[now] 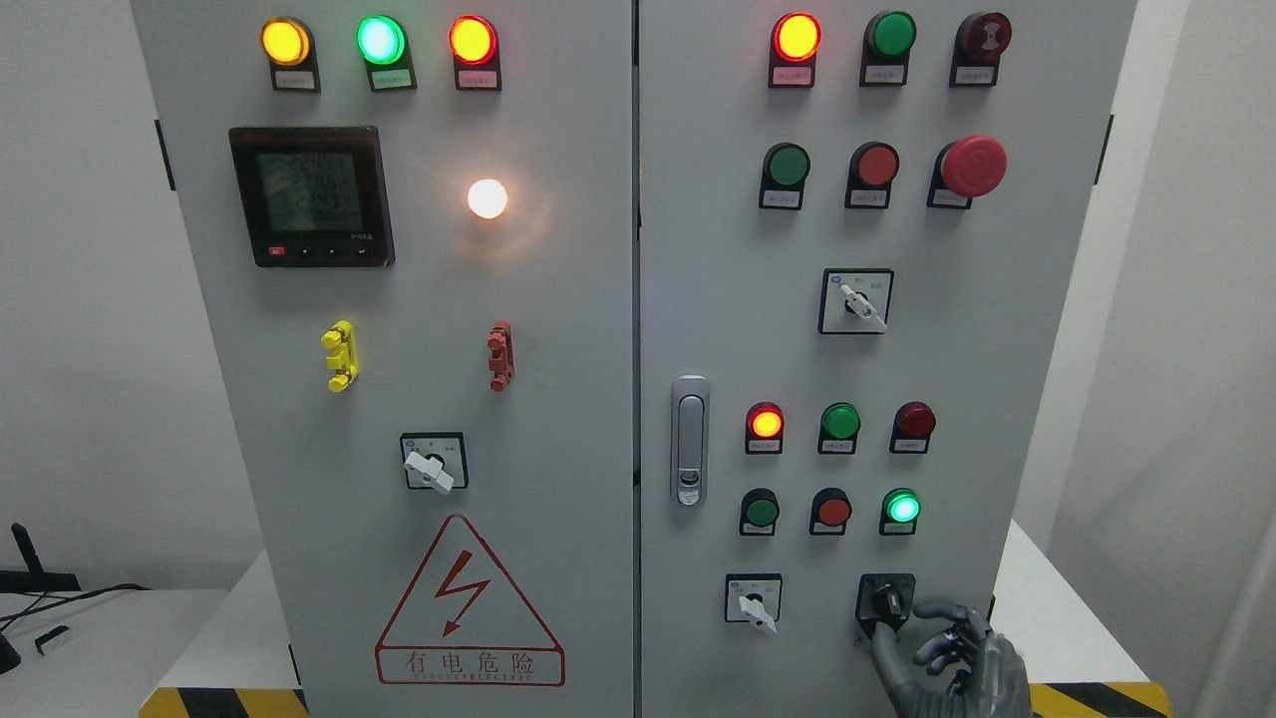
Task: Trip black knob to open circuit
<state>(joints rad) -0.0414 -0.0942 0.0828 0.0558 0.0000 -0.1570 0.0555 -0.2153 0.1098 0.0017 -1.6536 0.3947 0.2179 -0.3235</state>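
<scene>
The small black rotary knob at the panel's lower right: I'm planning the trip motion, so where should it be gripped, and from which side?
Pinch the small black rotary knob across its raised lever, coming from below right, where the right robot hand already sits.

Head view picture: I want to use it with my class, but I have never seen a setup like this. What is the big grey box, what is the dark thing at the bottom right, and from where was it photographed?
The picture comes from a camera on a humanoid robot's head, so you see what the robot sees. The grey box is an electrical control cabinet with two doors. On it sit lit and unlit indicator lamps, push buttons, a digital meter, a red mushroom-shaped stop button, white rotary switches and a red warning triangle with a lightning bolt.

The dark thing is the robot's right hand, a metal hand with fingers, coming up from the lower right. Its fingers are spread around the black knob at the bottom of the right door; whether they grip it, I cannot tell. The left hand is out of view. Nothing is being carried.
</scene>
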